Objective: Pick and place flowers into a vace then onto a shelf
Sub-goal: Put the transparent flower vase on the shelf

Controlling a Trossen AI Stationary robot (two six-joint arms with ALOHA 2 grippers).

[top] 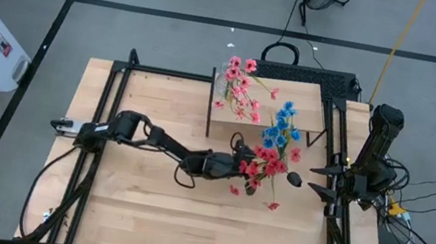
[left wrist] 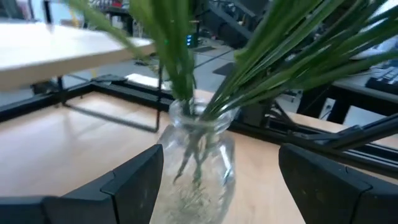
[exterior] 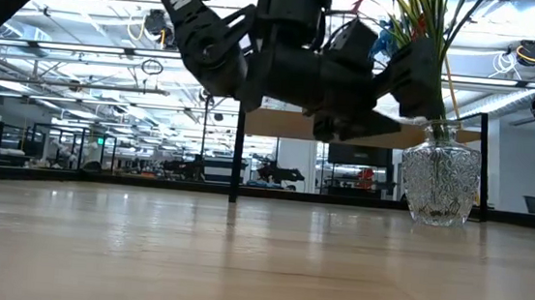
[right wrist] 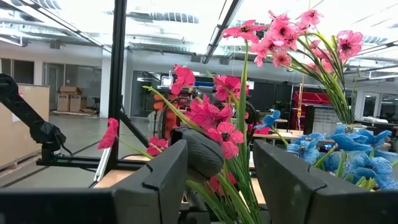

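A: The left gripper is spread wide, one dark finger on each side of the glass vase, and in the left wrist view there is a clear gap between the glass and the right-hand finger, so nothing is clamped.

B: And the arm behind it?

A: From above, the left arm reaches across the table from its left edge, elbow bent, forearm low and pointing at the bouquet. In the low view its dark wrist hangs above the tabletop, level with the vase's neck.

B: The right gripper?

A: It sits at the right edge of the table, its fingers partly apart and holding nothing. It points at the flowers from the other side, well apart from the vase.

B: How do the flowers look?

A: Red, pink and bright blue blossoms fan out on long green stems, which gather in the vase's narrow neck. The vase is cut, patterned clear glass, upright on the tabletop.

B: Where is that relative to the shelf?

A: Just in front of it, on the table, not on the board. Some pink blossoms overlap the shelf's left end from above.
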